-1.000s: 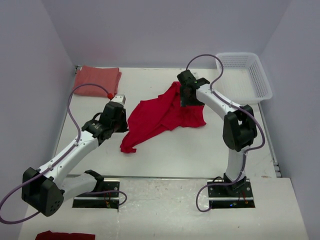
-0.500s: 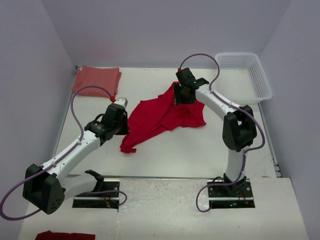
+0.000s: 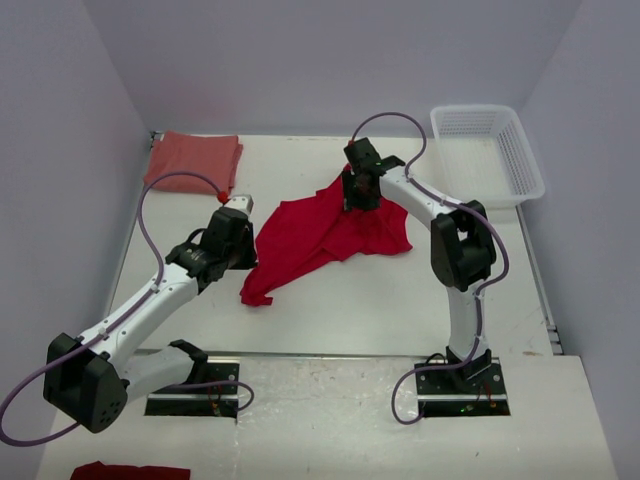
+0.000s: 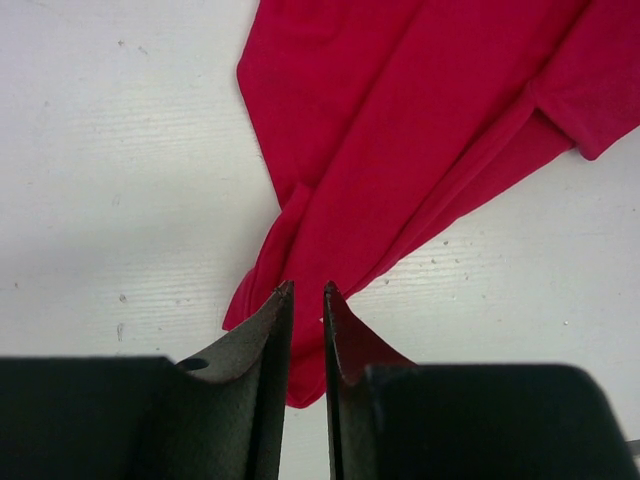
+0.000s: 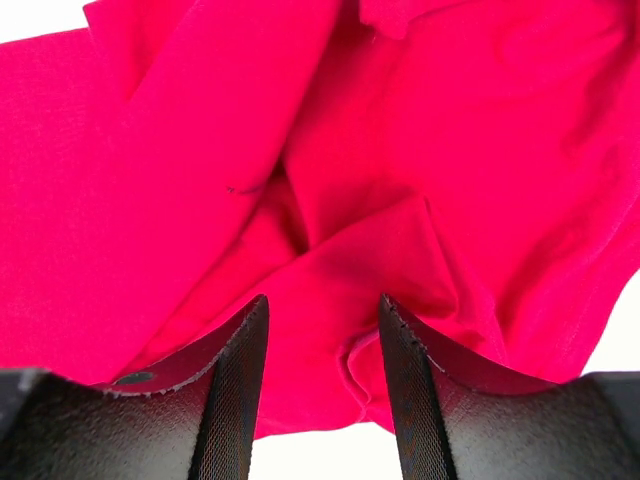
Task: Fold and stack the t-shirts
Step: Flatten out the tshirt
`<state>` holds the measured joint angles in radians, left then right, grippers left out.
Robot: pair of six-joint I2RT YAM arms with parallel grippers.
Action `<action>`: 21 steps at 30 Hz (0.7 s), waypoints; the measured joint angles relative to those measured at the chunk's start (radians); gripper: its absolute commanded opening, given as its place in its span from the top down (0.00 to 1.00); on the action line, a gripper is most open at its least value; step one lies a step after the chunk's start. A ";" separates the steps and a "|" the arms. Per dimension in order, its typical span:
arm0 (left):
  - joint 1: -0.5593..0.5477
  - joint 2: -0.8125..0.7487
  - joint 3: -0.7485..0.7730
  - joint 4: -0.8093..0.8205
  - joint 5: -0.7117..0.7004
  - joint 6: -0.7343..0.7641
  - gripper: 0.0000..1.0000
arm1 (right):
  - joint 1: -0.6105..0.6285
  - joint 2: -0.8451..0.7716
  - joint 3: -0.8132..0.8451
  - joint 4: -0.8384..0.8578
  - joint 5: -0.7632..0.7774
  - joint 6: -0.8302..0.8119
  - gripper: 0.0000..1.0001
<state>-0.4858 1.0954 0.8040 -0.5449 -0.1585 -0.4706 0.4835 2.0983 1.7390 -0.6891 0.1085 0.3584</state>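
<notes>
The bright red t-shirt (image 3: 318,230) lies crumpled and spread in the middle of the table. The salmon-red t-shirt (image 3: 193,160) lies folded at the far left corner. My right gripper (image 3: 352,196) is open over the red shirt's far peak, and in the right wrist view (image 5: 322,300) a fold of the red cloth (image 5: 200,150) sits between its spread jaws. My left gripper (image 3: 246,252) is at the shirt's left edge. In the left wrist view (image 4: 306,290) its jaws stand nearly together above the shirt's lower tail (image 4: 400,130), holding nothing.
A white plastic lattice basket (image 3: 490,150) stands at the far right corner. A bit of another red cloth (image 3: 130,470) shows on the near ledge at bottom left. Purple walls close in the table on three sides.
My right gripper has shifted a little left over the shirt's peak. My left arm has barely moved. The red shirt lies much as before.
</notes>
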 measured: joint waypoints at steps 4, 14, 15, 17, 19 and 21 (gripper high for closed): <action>0.000 0.000 0.000 0.001 0.000 0.000 0.81 | 0.000 0.000 0.000 0.000 0.005 0.000 0.54; 0.000 0.000 -0.001 0.003 0.000 0.000 0.81 | 0.000 0.000 -0.064 -0.002 0.074 0.018 0.55; 0.000 0.000 -0.002 0.003 0.001 0.000 0.81 | 0.000 0.000 -0.067 -0.002 0.082 0.019 0.55; 0.000 0.000 -0.003 0.004 0.002 0.000 0.81 | 0.000 0.000 -0.068 -0.003 0.093 0.024 0.55; 0.000 0.000 -0.005 0.004 0.002 0.000 0.81 | 0.000 0.000 -0.068 -0.005 0.110 0.028 0.55; 0.000 0.000 -0.006 0.003 0.002 0.000 0.81 | 0.000 0.000 -0.069 -0.005 0.126 0.031 0.55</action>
<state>-0.4854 1.0954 0.7982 -0.5415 -0.1566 -0.4702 0.4835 2.0979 1.6699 -0.6941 0.2340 0.3897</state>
